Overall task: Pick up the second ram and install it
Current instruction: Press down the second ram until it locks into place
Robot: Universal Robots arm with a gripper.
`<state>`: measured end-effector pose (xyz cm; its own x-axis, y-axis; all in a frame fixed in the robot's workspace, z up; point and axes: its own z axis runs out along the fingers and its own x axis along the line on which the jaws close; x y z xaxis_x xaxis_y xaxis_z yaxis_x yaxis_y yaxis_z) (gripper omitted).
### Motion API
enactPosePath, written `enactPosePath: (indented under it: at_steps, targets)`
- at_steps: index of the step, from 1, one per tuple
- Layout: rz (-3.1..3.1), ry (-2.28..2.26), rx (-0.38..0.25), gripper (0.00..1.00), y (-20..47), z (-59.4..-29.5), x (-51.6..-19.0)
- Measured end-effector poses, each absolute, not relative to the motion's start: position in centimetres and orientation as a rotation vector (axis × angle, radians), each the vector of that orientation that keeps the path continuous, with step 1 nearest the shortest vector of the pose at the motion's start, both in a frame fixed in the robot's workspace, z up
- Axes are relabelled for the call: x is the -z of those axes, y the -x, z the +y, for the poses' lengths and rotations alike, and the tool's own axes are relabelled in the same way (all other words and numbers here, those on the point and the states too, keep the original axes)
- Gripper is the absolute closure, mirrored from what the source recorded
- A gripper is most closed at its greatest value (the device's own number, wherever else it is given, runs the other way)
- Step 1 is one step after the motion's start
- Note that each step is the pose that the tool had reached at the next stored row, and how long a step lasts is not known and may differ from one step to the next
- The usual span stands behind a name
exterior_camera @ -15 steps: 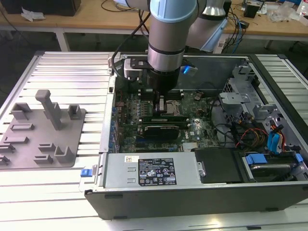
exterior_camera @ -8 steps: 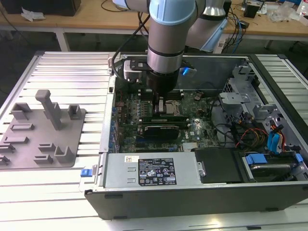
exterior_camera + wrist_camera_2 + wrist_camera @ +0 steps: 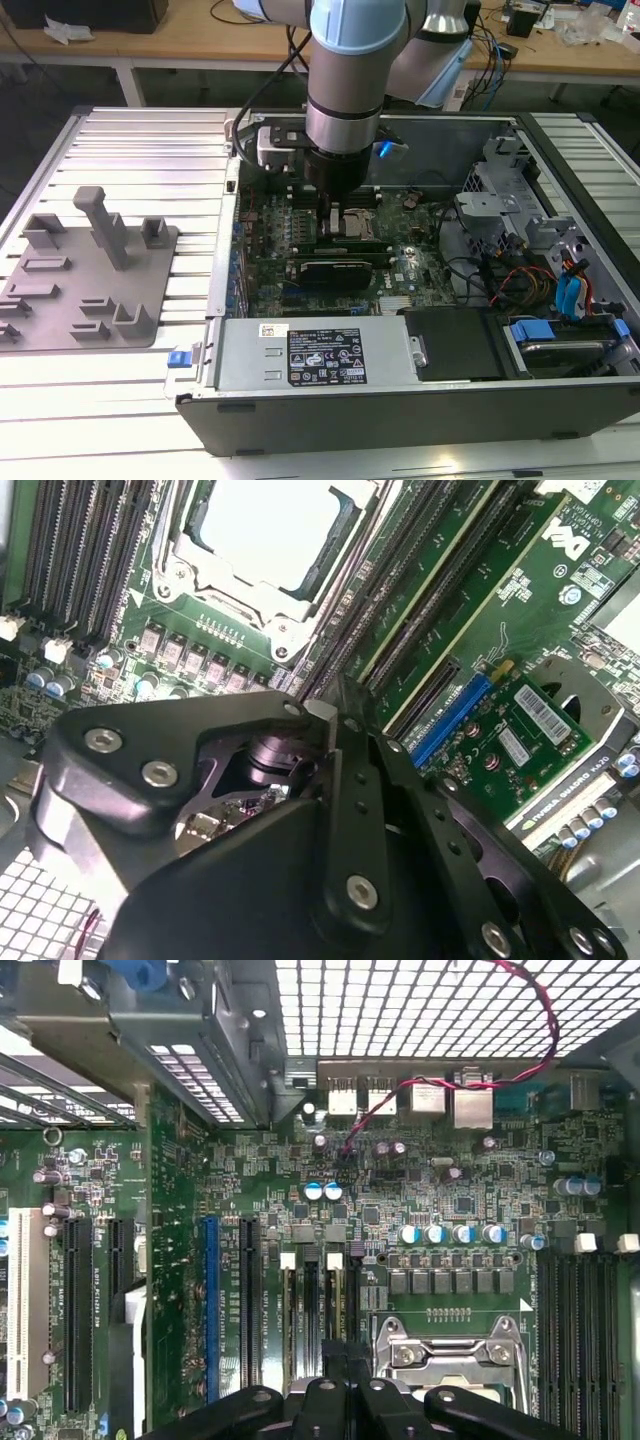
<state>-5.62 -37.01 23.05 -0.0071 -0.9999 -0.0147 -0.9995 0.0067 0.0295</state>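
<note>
My gripper [image 3: 334,205] reaches down into the open computer case, over the memory slots [image 3: 312,1305] beside the CPU socket [image 3: 455,1360]. In both wrist views its black fingers [image 3: 352,780] are drawn close together, tips [image 3: 335,1355] right over one slot. I see nothing between the tips; two green ram sticks stand edge-on in the slots beside the CPU socket. I cannot tell how deep they sit. The slot's white latch [image 3: 333,1260] lies just beyond the tips.
The green motherboard [image 3: 300,235] fills the case floor, with a graphics card [image 3: 520,735] close to the gripper. A power supply [image 3: 315,355] and drive cages [image 3: 500,200] crowd the case. A grey fixture plate [image 3: 85,285] lies on the table at the exterior view's left.
</note>
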Motion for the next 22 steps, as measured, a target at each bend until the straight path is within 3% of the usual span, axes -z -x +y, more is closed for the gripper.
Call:
enactPosePath:
  at_steps: [5,22]
  targets:
    - [-2.22,-2.204,0.049,0.92,5.6,-37.0,-25.5]
    - [-2.22,-2.204,0.049,0.92,2.1,-37.0,-25.5]
